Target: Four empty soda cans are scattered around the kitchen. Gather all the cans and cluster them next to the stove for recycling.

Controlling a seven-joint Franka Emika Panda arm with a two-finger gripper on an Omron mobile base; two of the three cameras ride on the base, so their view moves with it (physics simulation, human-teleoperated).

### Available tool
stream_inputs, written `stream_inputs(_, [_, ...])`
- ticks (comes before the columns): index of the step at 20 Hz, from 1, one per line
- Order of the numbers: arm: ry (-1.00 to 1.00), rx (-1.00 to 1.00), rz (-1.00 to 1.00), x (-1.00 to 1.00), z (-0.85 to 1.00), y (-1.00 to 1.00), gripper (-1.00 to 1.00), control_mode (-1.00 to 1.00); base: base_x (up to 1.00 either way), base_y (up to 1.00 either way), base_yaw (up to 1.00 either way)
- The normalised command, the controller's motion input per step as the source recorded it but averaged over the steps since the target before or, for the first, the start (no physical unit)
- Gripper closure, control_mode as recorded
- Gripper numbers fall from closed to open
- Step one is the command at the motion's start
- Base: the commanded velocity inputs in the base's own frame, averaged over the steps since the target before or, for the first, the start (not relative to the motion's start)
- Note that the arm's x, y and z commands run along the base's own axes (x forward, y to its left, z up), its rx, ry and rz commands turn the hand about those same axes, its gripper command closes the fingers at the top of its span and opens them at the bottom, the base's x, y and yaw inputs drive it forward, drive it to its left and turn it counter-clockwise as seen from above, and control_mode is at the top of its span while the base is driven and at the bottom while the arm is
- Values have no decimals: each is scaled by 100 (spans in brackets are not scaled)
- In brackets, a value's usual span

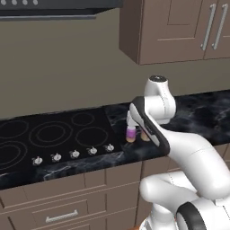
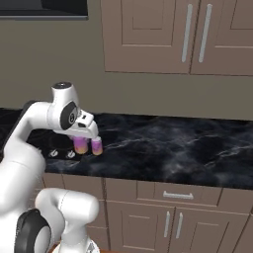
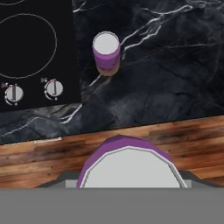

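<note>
1. We carry a purple soda can (image 3: 130, 168) in the gripper (image 2: 80, 141); the jaws are closed on it from above, and its silver top sits right under the hand camera.
2. A second purple can (image 3: 106, 53) already stands upright on the black marble counter (image 3: 175, 78), just beside the right edge of the stove (image 3: 35, 48). From the base cameras the held can (image 2: 80, 144) hangs close beside the standing one (image 2: 97, 146), and we cannot tell whether it touches the counter yet.
3. The main risk, in our judgement, is knocking the standing can over: a sideways drift while lowering, or a finger swinging outward on release, could hit it.
4. A second risk is the counter's front edge (image 3: 131, 127). In the hand view the held can seems to sit over that edge and the wooden floor (image 3: 52, 162), so letting go here might drop it; perspective may exaggerate this.
5. The knobs (image 3: 54, 88) lie near on the stove side, so we would keep off the glass.
6. Open room lies to the right, where the counter is bare, and behind the standing can toward the wall (image 1: 58, 67).
</note>
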Motion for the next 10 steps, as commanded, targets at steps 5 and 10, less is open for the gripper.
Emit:
stream_inputs(5, [-1,0,0,18,-20,3,100,-100,0,0,0])
stream_inputs(10, [-3,0,0,9,-27,0,100,-100,0,0,0])
